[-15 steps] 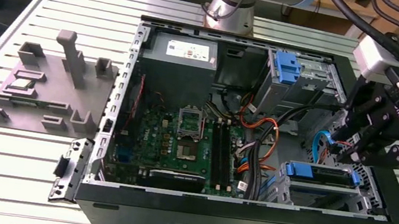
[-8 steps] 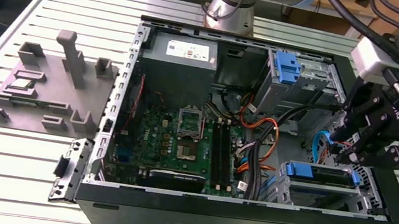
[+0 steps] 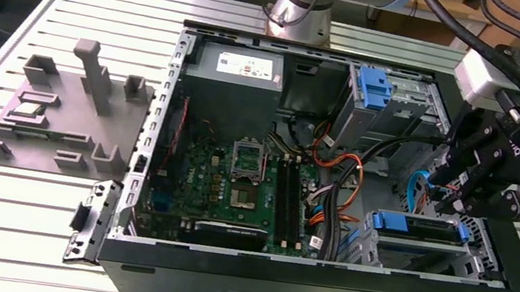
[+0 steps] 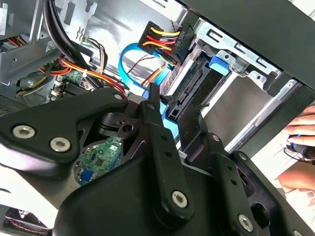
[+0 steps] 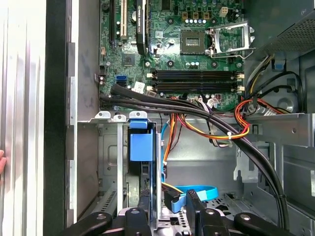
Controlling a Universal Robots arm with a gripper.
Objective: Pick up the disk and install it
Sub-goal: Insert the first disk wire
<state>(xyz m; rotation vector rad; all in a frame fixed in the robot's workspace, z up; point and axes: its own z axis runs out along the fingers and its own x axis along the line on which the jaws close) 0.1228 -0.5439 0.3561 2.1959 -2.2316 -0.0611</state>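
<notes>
Disk (image 5: 141, 147) in bay, near hand (image 5: 167, 209) fingers.

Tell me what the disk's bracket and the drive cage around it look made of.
Disk bracket: seemingly plastic, judging by its uniform bright blue colour and matte, moulded look. Drive cage: likely bare sheet metal, silver-grey with a dull sheen, folded edges and punched holes.

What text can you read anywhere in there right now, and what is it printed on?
No text can be read.
White label on the power supply: print too small to read.
Markings on the motherboard: too small to read.
Blue bracket of the disk: no readable print on it.
</notes>
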